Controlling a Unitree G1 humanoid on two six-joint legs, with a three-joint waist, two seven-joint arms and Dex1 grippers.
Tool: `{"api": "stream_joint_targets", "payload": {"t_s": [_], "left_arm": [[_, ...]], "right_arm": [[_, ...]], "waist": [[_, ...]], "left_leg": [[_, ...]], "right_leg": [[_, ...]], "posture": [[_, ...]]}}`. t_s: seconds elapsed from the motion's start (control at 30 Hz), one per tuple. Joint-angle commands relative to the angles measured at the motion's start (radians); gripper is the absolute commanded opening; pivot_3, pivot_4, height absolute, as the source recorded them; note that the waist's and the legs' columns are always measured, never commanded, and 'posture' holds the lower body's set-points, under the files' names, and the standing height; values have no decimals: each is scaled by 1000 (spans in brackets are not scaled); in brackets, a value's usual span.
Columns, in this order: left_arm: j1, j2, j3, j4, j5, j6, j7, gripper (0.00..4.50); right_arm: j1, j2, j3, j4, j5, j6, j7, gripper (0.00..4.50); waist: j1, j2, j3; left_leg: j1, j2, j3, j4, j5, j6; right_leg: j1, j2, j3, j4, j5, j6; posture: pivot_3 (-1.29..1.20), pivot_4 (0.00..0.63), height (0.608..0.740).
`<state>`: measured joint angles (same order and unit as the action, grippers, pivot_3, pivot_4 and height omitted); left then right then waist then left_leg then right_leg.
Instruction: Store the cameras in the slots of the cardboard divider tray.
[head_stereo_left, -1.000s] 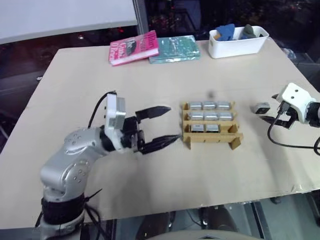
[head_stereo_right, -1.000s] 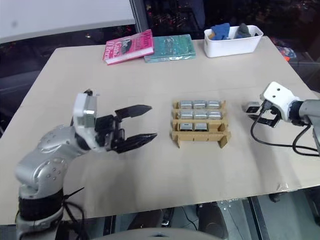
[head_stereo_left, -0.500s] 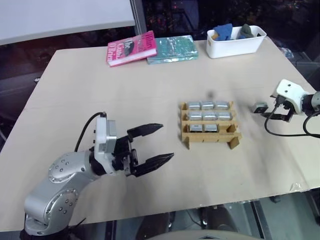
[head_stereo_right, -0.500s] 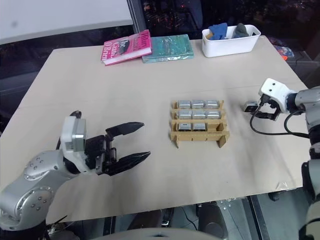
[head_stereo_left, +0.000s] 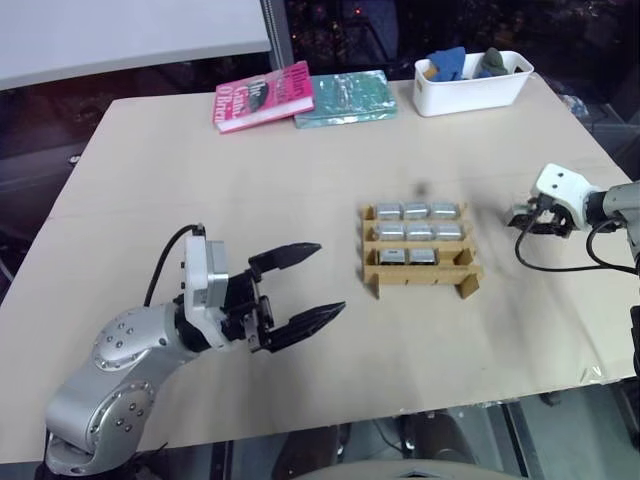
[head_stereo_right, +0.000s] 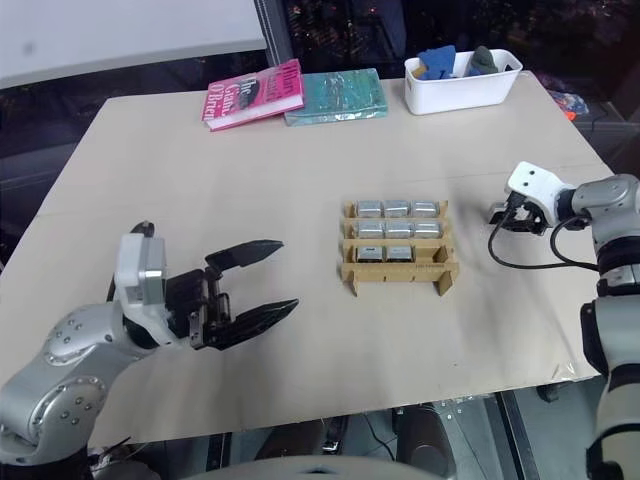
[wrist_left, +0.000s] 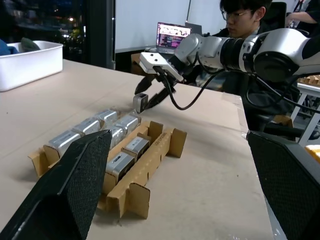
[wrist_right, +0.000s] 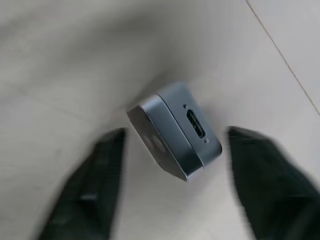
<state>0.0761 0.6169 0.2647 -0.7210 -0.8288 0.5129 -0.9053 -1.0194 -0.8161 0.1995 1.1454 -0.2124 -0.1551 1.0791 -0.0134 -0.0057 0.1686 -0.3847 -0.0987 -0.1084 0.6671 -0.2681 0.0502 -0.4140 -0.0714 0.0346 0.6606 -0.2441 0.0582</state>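
One brown corrugated-cardboard tray (head_stereo_left: 420, 252) sits slightly right of the tabletop's (head_stereo_left: 300, 190) centre, its notched dividers forming three rows. Eight boxy silver-grey cameras (head_stereo_left: 417, 232) fill it: three in the far row, three in the middle row, two in the near row. A ninth camera (wrist_right: 175, 130), a smooth metal block with rounded corners and a slotted port on one face, lies loose on the tabletop near the right edge. The right pincer (wrist_right: 172, 187) straddles it, one black finger on either side, gaps visible on both sides, not yet gripping. The left pincer (head_stereo_left: 305, 285) hovers over the near-left part of the tabletop, jaws wide and empty. Along the far edge lie two books, one pink (head_stereo_left: 264, 95) and one teal (head_stereo_left: 346, 97), and one white plastic bin (head_stereo_left: 472, 83).
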Motion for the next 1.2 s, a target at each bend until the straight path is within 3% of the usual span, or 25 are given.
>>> {"api": "stream_joint_targets", "payload": {"t_s": [0.03, 0.1, 0.27, 0.4, 0.5, 0.7, 0.83, 1.2], "left_arm": [[-1, 12, -2, -26, -12, -25, 9, 4500], [-2, 13, -7, -22, -10, -27, 11, 4500], [-6, 21, -13, -11, -17, -31, 0, 4500], [-10, 49, 0, 7, -30, -33, -35, 4500], [-13, 67, 5, 20, -32, -39, -49, 4500], [-11, 96, 3, 35, -36, -39, -78, 4500], [-12, 105, 4, 38, -36, -40, -87, 4500], [19, 127, 9, 11, -24, -48, -91, 4500]], "right_arm": [[-31, -13, -6, -1, -9, -25, 10, 1218], [-30, -18, -13, -11, -4, -29, 29, 654], [-1, -40, -65, -142, 77, -11, 144, 655], [160, -74, -136, -562, 241, 169, 271, 655], [298, -106, -176, -871, 335, 335, 285, 655], [446, -170, -208, -1227, 466, 549, 293, 655], [478, -166, -188, -1282, 482, 573, 275, 655], [482, -136, -142, -1200, 451, 502, 250, 655]], "waist": [[-3, -1, 0], [-6, 0, 0], [-5, 0, 0], [2, 1, 0], [6, 1, 0], [14, 1, 0], [13, 1, 0], [22, 1, 0]], "left_leg": [[0, 0, 0, 0, 0, 0], [1, 0, 2, 0, 0, 0], [2, 1, 3, 0, 0, 0], [1, 1, 2, -2, 0, 0], [-1, 1, 0, -2, 0, 0], [-2, 1, 0, -2, -1, 1], [-1, 1, 0, -2, -1, 1], [-1, 1, 0, -2, -1, 1]], "right_leg": [[0, 0, 0, 0, 0, 0], [1, 0, 2, 0, 1, -1], [0, 1, 3, 1, 1, -1], [-1, 1, 2, 0, 1, -1], [-2, 0, 0, -2, 1, -1], [-2, 0, 0, -2, 1, -1], [-1, 0, 0, -2, 1, -1], [-1, -1, 0, -2, 1, -1]], "posture": [[0, 150, 740], [0, 150, 740], [0, 150, 740], [0, 150, 740], [0, 150, 740], [0, 150, 740], [0, 150, 740], [0, 150, 740]]}}
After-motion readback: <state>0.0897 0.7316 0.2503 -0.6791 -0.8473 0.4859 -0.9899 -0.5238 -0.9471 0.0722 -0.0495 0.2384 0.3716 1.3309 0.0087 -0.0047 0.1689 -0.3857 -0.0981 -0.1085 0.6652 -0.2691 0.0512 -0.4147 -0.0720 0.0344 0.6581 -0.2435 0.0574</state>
